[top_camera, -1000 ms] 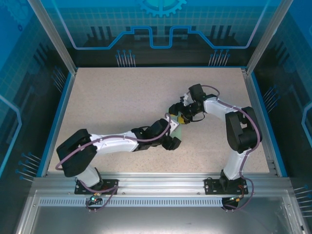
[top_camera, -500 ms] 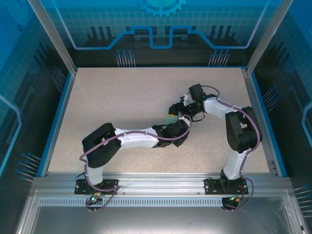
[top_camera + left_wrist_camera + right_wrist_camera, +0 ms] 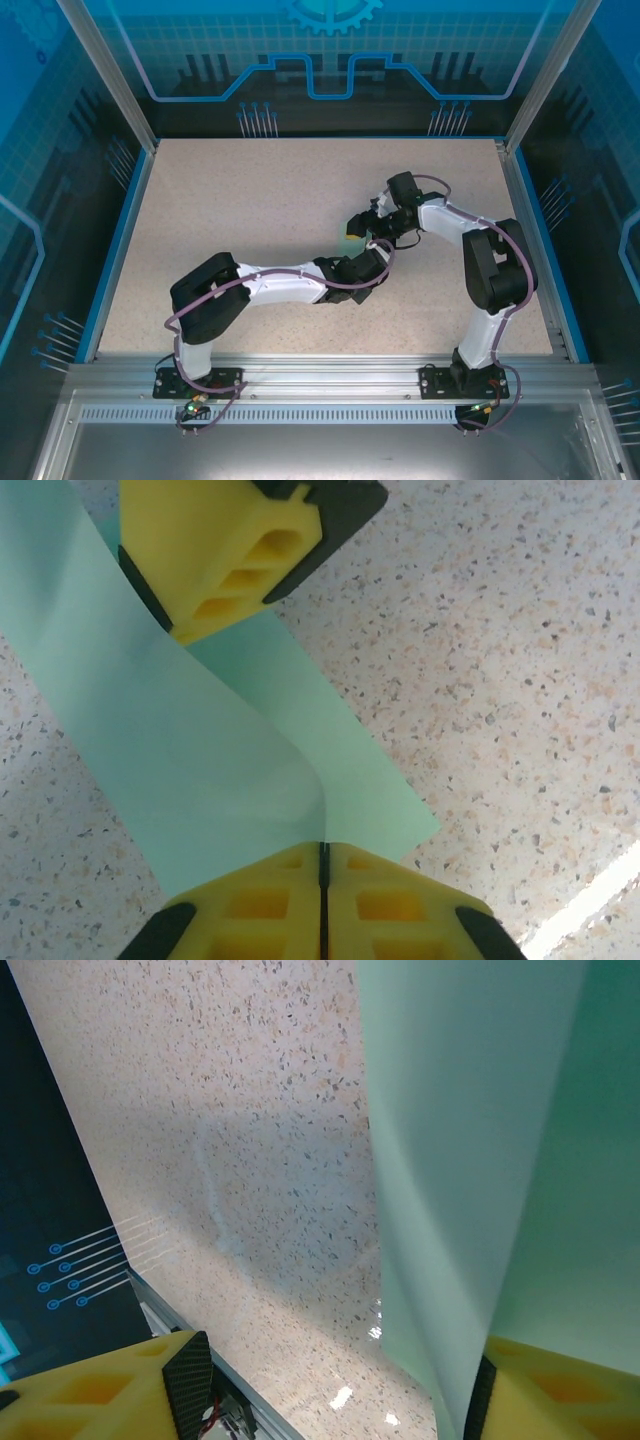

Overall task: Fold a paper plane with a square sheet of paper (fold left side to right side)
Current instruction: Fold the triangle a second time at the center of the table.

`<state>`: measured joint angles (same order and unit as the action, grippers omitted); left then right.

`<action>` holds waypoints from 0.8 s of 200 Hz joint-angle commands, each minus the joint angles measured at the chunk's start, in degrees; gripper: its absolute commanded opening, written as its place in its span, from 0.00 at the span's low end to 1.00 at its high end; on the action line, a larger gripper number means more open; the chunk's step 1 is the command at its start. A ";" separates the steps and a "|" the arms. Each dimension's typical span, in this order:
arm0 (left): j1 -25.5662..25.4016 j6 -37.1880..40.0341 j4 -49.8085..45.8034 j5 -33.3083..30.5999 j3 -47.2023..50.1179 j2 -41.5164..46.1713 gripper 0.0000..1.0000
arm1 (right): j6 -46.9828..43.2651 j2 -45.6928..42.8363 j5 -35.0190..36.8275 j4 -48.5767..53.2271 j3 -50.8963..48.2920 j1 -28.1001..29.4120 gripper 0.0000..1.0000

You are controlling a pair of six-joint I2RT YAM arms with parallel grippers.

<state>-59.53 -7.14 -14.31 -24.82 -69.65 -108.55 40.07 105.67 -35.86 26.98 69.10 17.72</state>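
Progress is early: the left gripper (image 3: pixel 322 865), clamped on one edge of the square sheet of paper (image 3: pixel 200 770), holds it curled over just beside the right gripper (image 3: pixel 335 1370), whose jaws stand wide, and the side fold looks not yet pressed flat

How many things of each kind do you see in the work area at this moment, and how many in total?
Robot arms: 2, the left arm and the right arm
Sheet of pale green paper: 1
Total: 3
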 commanded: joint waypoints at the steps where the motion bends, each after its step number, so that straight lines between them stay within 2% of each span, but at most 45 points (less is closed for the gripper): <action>1: -0.24 0.18 -3.23 1.41 -2.60 1.87 0.05 | -1.57 1.04 0.63 1.85 1.65 0.82 0.66; 50: 0.63 -0.85 -3.89 4.57 -2.89 2.05 0.03 | -3.15 -1.88 1.47 0.94 2.29 -0.47 0.71; 91: 2.50 -2.55 -2.63 8.70 -1.40 3.56 0.04 | -4.28 -9.19 1.99 0.26 1.10 -6.50 0.88; 118: 3.86 -3.62 -1.87 11.53 -0.36 4.70 0.04 | -5.90 -13.03 1.62 1.23 -2.01 -11.29 0.89; 127: 4.43 -3.84 -1.70 12.73 -0.07 5.08 0.04 | -6.43 -14.10 1.28 0.92 -3.99 -12.72 0.84; 142: 5.65 -4.50 -1.25 15.81 0.35 5.88 0.04 | -7.82 -15.24 -0.35 -0.31 -7.68 -14.13 0.61; 160: 7.83 -5.08 -0.64 21.29 0.56 6.78 0.05 | -9.10 -15.67 -2.13 -2.35 -12.42 -13.94 0.41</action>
<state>-54.04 -10.44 -15.97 -11.75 -70.32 -104.55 33.36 90.02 -34.76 25.15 62.85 3.88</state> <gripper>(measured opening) 0.058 0.523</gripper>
